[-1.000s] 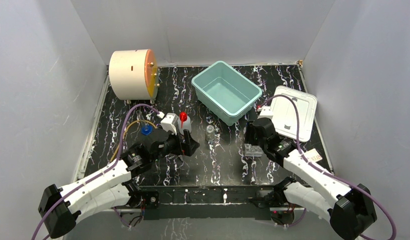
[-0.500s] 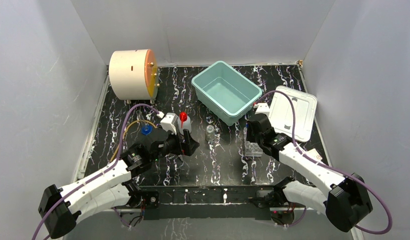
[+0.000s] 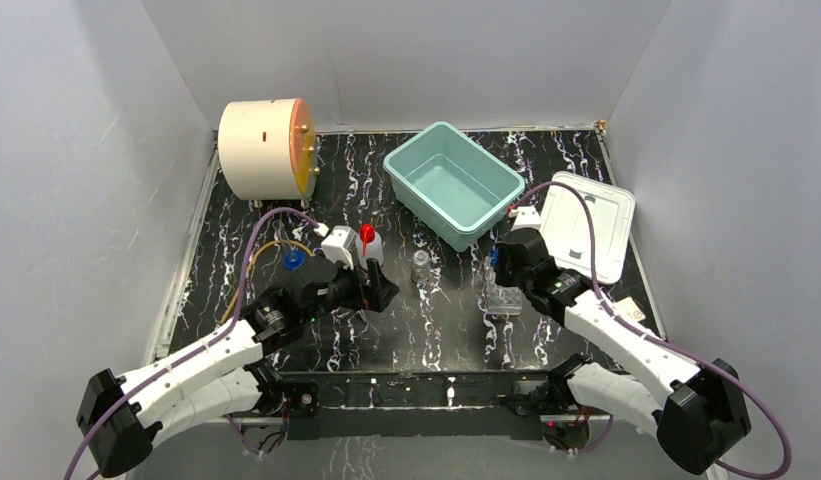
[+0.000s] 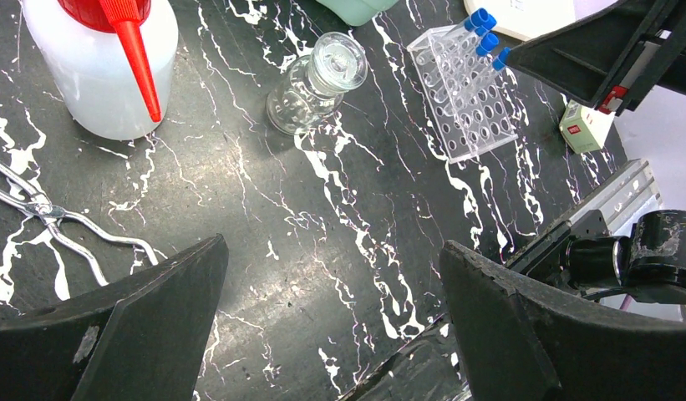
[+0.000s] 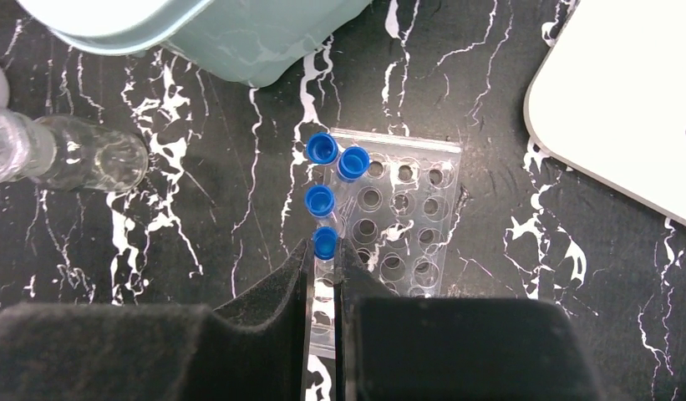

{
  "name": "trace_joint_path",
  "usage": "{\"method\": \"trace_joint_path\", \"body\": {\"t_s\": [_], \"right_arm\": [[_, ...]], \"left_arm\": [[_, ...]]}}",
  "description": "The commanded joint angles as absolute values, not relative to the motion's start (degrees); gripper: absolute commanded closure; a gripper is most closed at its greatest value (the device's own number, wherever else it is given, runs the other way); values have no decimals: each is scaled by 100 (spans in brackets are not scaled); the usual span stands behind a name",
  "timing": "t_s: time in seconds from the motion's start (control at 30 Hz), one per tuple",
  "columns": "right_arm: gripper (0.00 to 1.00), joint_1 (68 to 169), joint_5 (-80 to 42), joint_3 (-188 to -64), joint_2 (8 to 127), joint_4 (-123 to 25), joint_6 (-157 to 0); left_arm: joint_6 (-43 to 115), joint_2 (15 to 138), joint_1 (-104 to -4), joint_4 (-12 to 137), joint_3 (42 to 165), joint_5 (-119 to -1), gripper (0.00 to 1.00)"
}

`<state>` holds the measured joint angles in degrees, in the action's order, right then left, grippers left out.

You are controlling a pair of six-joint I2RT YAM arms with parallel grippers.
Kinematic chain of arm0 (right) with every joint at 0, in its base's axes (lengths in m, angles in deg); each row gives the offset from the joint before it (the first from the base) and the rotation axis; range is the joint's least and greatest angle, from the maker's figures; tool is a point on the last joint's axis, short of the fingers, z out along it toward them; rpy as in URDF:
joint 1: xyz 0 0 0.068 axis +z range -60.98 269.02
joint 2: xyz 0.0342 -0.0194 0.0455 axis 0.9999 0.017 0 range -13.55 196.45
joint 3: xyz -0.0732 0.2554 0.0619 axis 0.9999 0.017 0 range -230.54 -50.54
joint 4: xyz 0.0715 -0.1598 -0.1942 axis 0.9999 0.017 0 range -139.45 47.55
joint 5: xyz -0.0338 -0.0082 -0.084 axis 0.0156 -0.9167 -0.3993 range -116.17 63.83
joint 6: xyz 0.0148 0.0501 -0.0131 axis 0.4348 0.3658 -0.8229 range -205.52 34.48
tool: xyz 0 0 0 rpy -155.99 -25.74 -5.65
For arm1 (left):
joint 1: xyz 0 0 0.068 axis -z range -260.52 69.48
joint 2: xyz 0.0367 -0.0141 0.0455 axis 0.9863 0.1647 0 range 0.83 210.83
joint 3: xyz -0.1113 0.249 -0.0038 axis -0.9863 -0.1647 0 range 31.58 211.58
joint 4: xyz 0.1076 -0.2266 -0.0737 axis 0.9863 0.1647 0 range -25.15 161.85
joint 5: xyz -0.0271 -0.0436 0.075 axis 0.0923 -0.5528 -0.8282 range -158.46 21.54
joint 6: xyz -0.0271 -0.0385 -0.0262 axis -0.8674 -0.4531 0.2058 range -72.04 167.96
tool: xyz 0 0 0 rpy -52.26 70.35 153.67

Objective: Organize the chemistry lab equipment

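Observation:
My right gripper [image 5: 325, 252] is shut on a blue-capped thin tube [image 5: 325, 242] over the near-left part of the clear tube rack [image 5: 410, 221]. Three more blue-capped tubes [image 5: 353, 163] stand in the rack's far-left corner. The rack [image 3: 505, 298] lies right of centre, below my right gripper [image 3: 500, 264]. My left gripper [image 4: 331, 251] is open and empty above bare table, just in front of the white squeeze bottle with red nozzle [image 4: 97, 67]. The clear glass vial [image 4: 318, 79] stands between the bottle [image 3: 369, 247] and the rack. The blue ring [image 3: 293, 262] and yellowish tubing [image 3: 276, 243] lie left of the bottle.
A teal bin [image 3: 454, 180] stands behind the rack, with a white lid [image 3: 589, 222] to its right. The cream drum [image 3: 266, 148] stands at the back left. A small white box [image 3: 631, 313] lies at the right edge. Metal tongs [image 4: 47, 221] lie by my left finger.
My right gripper has closed, and its arm has barely moved. The left arm has not moved.

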<state>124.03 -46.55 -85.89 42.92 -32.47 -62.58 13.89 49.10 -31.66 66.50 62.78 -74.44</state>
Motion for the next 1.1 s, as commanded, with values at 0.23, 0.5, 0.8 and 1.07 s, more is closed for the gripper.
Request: {"method": "trace_joint_path", "body": {"t_s": [0.23, 0.5, 0.8, 1.07], "right_arm": [[88, 12435, -4113, -8473, 3967, -3161, -6306], [85, 12434, -3758, -8260, 3990, -3217, -6386], [81, 12435, -3620, -8147, 3726, -3225, -6464], [61, 12428, -3714, -8246, 3881, -3200, -6456]], "left_arm": [[1447, 4785, -3200, 6605, 6199, -7416, 2], [1447, 4750, -3201, 6634, 6199, -7418, 2], [1408, 4817, -3196, 6557, 6192, -7356, 2], [1342, 4968, -3200, 6322, 6207, -7242, 2]]}}
